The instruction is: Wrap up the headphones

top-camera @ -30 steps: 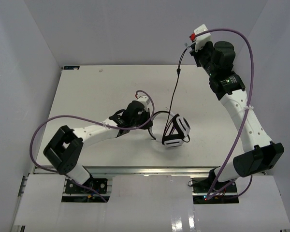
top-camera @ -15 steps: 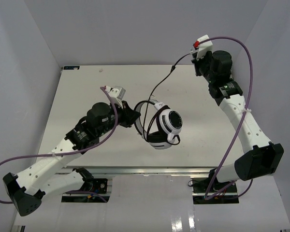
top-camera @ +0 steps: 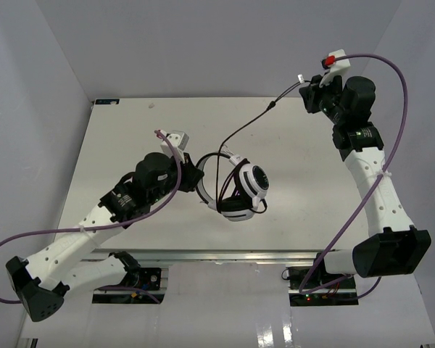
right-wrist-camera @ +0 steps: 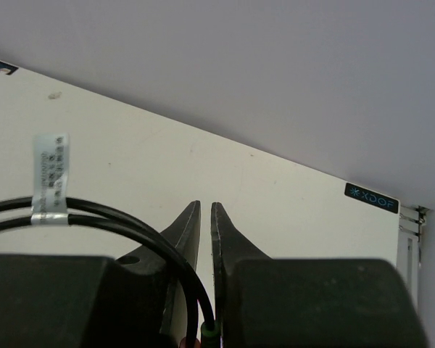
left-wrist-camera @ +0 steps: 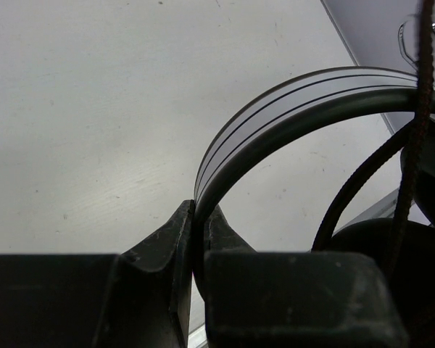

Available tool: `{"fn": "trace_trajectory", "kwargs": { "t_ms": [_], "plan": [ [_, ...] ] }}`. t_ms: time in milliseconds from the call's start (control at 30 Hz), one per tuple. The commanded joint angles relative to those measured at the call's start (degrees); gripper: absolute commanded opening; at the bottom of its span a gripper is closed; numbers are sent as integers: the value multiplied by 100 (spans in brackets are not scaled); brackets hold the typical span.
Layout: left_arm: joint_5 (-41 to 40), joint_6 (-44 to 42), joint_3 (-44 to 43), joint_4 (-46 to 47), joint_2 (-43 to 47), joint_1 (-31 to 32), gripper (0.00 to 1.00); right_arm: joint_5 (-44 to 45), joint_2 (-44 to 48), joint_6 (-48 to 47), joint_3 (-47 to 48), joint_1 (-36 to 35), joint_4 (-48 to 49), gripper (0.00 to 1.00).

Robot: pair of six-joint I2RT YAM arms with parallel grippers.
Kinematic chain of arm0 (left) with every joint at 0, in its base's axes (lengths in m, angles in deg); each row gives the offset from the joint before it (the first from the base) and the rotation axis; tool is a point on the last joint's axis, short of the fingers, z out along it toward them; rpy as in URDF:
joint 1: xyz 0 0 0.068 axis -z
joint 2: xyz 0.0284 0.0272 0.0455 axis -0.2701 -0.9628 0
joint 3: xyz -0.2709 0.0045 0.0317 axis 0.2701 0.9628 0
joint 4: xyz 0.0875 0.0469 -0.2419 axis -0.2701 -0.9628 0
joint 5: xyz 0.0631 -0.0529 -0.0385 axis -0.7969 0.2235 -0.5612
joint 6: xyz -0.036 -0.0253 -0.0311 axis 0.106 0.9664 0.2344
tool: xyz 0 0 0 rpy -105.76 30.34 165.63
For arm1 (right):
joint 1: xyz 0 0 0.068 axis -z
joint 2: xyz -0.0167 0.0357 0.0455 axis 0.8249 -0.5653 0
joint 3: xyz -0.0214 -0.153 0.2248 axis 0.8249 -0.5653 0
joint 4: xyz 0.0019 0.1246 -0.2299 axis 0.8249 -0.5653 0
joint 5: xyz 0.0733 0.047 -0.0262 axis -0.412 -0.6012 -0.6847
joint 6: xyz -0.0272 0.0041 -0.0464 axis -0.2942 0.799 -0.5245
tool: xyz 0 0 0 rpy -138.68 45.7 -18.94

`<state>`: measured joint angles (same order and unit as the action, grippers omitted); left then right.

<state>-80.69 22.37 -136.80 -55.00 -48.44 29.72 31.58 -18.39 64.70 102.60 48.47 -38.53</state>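
Note:
The headphones (top-camera: 241,190) hang above the table's middle, white earcups with black pads under a thin black headband (left-wrist-camera: 275,109). My left gripper (top-camera: 193,178) is shut on the headband, which is pinched between its fingertips in the left wrist view (left-wrist-camera: 199,208). The long black cable (top-camera: 252,122) runs in a slack curve from the headphones up to my right gripper (top-camera: 309,85), raised at the far right. That gripper (right-wrist-camera: 205,205) is shut on the cable's plug end deep between its fingers. The cable (right-wrist-camera: 94,214) loops out to the left and carries a white label (right-wrist-camera: 51,174).
The white table (top-camera: 130,130) lies below, walled by grey panels on the left, back and right. Thick purple robot cables (top-camera: 391,94) arc off both arms. A loop of the headphone cable (left-wrist-camera: 413,145) hangs close to my left gripper.
My left arm has lifted the headphones off the table and holds them up. My right gripper has moved slightly right and down with the cable end, and the cable is slacker.

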Motion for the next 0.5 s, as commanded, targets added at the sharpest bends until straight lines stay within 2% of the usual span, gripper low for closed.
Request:
{"fn": "trace_trajectory", "kwargs": {
  "t_ms": [0, 200, 467],
  "plan": [
    [188, 153, 148, 285, -63, -3, 0, -874, 167, 642, 21, 96, 681, 8],
    [641, 213, 522, 543, -551, -3, 0, -1186, -37, 904, 422, 104, 709, 8],
    [600, 232, 552, 581, -390, -3, 0, -827, 94, 719, -62, 104, 727, 8]
  ]
}}
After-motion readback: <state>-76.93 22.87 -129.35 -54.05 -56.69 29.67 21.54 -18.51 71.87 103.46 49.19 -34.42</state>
